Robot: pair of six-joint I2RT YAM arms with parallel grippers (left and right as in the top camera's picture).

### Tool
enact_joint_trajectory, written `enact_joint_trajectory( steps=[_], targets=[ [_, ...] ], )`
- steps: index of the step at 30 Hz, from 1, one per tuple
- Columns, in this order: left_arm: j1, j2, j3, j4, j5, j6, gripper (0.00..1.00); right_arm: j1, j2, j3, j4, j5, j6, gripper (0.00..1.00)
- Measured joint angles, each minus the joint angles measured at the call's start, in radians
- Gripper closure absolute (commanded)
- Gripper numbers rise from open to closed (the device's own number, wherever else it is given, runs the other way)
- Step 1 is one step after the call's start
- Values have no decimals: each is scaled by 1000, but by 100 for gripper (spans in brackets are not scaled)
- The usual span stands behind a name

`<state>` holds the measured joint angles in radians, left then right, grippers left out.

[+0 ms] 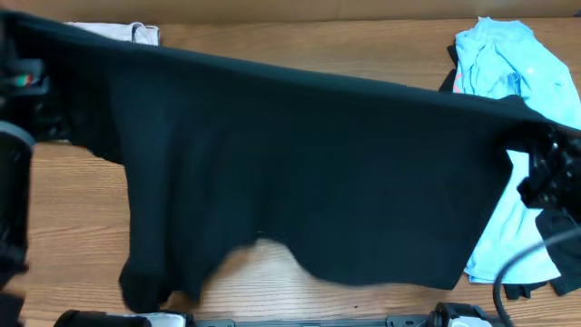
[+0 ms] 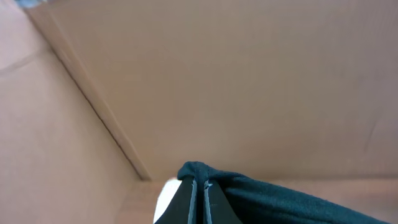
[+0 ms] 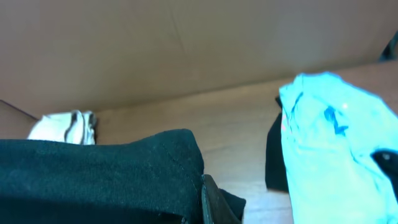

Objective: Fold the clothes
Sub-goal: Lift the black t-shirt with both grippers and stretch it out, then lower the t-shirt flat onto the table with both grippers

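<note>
black T-shirt: soft, light, limp | left pincer; right pincer: both clamped shut on its top edge | grip: corners likely best

My overhead camera looks straight down on the bench. My wrist cameras ride close behind left tool and right tool, facing the wall; all share the black shirt.

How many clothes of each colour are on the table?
black clothes: 2, one held up
light blue shirt: 1, partly hidden
whitish garment: 1
Total: 4
</note>
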<state>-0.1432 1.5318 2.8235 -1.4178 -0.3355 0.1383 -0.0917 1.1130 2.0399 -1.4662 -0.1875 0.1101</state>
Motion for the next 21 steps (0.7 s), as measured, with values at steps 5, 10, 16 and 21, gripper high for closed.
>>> enact_joint_trajectory(
  steps=[5,10,16,21],
  targets=[
    [0,62,-137,0,-9,0,96,0,77,-117,6,-10,1,96],
    [0,168,-248,-7,3,0,96,0,223,-287,95,-15,1,96],
    [0,341,-335,5,11,0,96,0,403,-431,282,-10,1,96],
    [0,513,-344,83,9,1,96,0,556,-456,493,12,1,96]
  ],
)
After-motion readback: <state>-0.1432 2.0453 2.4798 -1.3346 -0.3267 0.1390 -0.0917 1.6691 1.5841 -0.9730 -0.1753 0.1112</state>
